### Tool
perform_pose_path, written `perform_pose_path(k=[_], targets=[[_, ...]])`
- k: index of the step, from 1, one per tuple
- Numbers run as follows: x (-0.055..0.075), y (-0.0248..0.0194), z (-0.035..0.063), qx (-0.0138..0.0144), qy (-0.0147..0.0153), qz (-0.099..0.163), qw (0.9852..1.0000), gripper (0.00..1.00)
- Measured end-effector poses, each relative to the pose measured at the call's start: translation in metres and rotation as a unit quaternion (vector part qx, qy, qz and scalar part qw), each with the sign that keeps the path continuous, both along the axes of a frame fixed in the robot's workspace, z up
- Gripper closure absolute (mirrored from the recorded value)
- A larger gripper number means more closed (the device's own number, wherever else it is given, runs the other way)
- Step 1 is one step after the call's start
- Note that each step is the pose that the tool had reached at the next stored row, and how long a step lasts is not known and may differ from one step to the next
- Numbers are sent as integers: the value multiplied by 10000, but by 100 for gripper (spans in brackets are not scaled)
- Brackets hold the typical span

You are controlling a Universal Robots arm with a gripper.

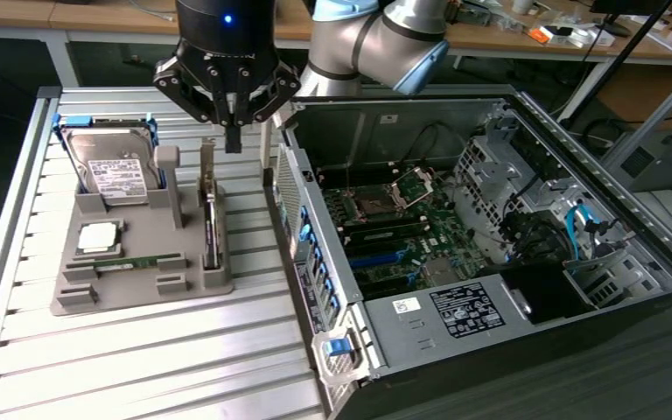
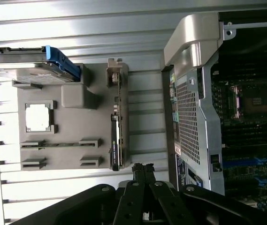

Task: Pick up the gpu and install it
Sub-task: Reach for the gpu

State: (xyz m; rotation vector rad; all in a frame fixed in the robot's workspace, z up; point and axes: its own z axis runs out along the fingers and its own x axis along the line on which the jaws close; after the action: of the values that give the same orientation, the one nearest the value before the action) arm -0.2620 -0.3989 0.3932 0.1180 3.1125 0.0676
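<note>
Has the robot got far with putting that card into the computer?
Nothing looks done yet. The gpu stands on edge in the grey tray. The gripper hangs shut over the tray near the card, holding nothing. Lifting the card and seating it in the open computer case are both left.

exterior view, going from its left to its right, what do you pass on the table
hard drive standing in the grey holder → gpu standing on edge in the same holder → motherboard inside the open computer case → blue cables further right inside the case
</note>
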Motion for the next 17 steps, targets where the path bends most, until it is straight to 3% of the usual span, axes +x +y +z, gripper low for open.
perform_pose_path(k=[17], targets=[[-68,0,0,0,0,0,10000,89]])
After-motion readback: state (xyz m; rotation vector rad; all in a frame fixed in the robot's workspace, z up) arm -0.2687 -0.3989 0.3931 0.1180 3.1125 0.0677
